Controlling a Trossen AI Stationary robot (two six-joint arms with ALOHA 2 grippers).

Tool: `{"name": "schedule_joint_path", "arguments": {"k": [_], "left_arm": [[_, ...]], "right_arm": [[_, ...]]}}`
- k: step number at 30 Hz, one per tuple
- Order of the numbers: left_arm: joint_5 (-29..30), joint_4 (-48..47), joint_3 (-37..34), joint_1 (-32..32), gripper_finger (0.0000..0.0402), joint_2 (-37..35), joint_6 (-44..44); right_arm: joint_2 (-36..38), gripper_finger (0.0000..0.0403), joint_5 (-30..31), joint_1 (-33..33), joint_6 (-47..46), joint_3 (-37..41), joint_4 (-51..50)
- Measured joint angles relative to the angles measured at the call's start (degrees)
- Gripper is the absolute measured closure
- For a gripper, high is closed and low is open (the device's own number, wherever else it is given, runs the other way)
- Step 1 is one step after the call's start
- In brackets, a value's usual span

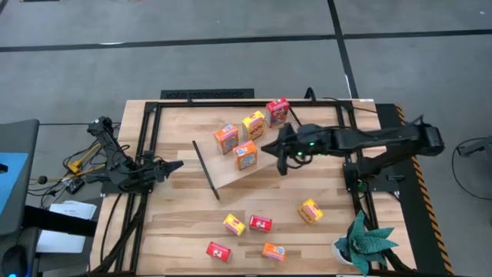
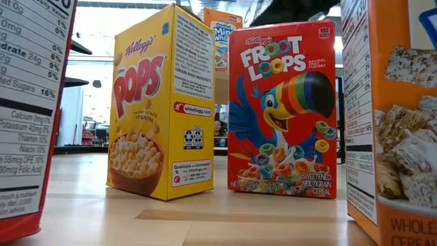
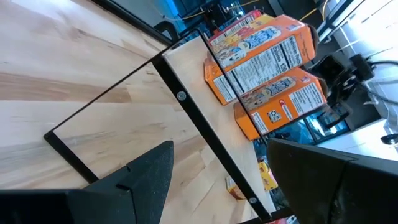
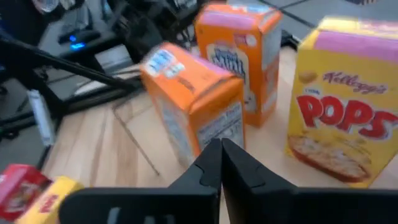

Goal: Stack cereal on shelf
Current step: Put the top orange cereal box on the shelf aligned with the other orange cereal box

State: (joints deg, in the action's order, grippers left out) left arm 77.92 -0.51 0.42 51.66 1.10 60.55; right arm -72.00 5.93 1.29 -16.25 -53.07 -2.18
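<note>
The light-wood shelf [image 1: 231, 175] lies mid-table, its black rod frame [image 1: 206, 171] at the left end. Several cereal boxes stand on or near it: two orange [image 1: 226, 138] [image 1: 245, 155], one yellow [image 1: 253, 123], one red [image 1: 277, 110]. Several more lie on the near tabletop, among them a yellow one [image 1: 234, 224] and a red one [image 1: 260, 223]. My right gripper [image 1: 267, 147] is shut, just right of the nearer orange box [image 4: 193, 106]. My left gripper [image 1: 175, 165] is open, left of the shelf's rod frame [image 3: 118, 93]. My right gripper's shut fingertips [image 4: 214, 152] come level from the table's right and stand at the narrow side of the nearer orange box [image 4: 214, 121]. I cannot tell whether they touch it. The box stands upright on the shelf.
A potted plant [image 1: 361, 242] stands at the near right corner. Black rails [image 1: 146, 154] frame the tabletop. In the low view a yellow box [image 2: 147, 102] and a red box [image 2: 283, 109] stand upright, with more boxes at both picture edges. Bare wood lies between the shelf and the near boxes.
</note>
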Motion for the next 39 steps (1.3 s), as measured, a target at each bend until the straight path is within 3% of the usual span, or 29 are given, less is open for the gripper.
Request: {"name": "schedule_joint_path", "arguments": {"k": [5, 13, 19, 27, 31, 39], "left_arm": [[0.47, -0.22, -0.01, -0.02, 0.0152, 0.02, 0.09], [0.47, -0.15, -0.01, -0.02, 0.0152, 0.02, -0.24], [0.56, -0.17, -0.01, -0.02, 0.0152, 0.0, -0.77], [0.56, -0.17, -0.01, -0.01, 0.0152, 0.01, -0.98], [0.56, -0.17, -0.01, -0.02, 0.0152, 0.02, -1.2], [0.56, -0.17, -0.01, 0.0, 0.0152, 0.02, -1.13]], "right_arm": [[-4.9, 0.0388, -0.05, 0.03, 0.02, 0.08, 4.95], [-8.5, 0.0366, -0.09, 1.27, -0.5, -0.14, 10.5], [-11.69, 0.0377, -4.48, 2.94, -2.01, -0.16, 16.05], [-8.44, 0.0386, -4.52, 4.71, -1.77, -2.04, 14.63], [-5.28, 0.0375, -4.34, 2.4, -2.48, -2.29, 11.99], [-8.61, 0.0391, -0.53, -6.44, -3.25, -2.19, 10.94]]}}
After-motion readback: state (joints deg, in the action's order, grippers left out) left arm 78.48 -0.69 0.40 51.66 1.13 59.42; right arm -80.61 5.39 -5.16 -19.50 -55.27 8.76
